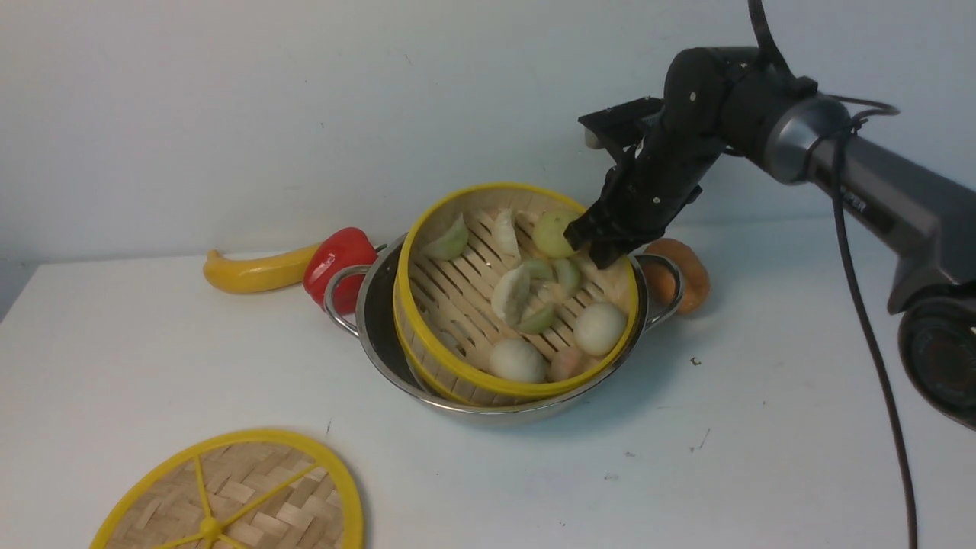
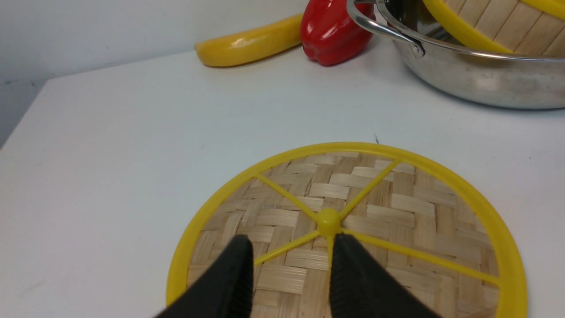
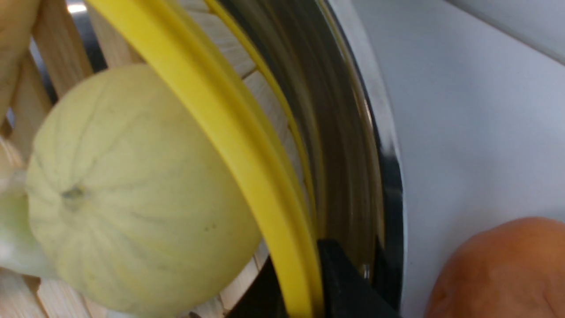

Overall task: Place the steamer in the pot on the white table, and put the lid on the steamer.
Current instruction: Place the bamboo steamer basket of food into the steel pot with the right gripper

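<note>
The steamer (image 1: 488, 305), a bamboo basket with a yellow rim and pale dumplings and buns, sits tilted inside the steel pot (image 1: 377, 324) on the white table (image 1: 152, 366). My right gripper (image 1: 602, 244) is shut on the steamer's far right rim; in the right wrist view the yellow rim (image 3: 247, 168) runs between the two fingers of the gripper (image 3: 300, 300). The lid (image 1: 236, 496) lies flat at the table's front left. My left gripper (image 2: 291, 265) is open well above the table, pointing forward. The left arm is out of the front view.
A yellow banana (image 1: 255, 272) and a red pepper (image 1: 339, 263) lie behind the pot's left handle. An orange-brown bun (image 1: 686, 274) lies against the pot's right handle (image 1: 663, 293). The table's left edge (image 2: 26, 115) is near the lid.
</note>
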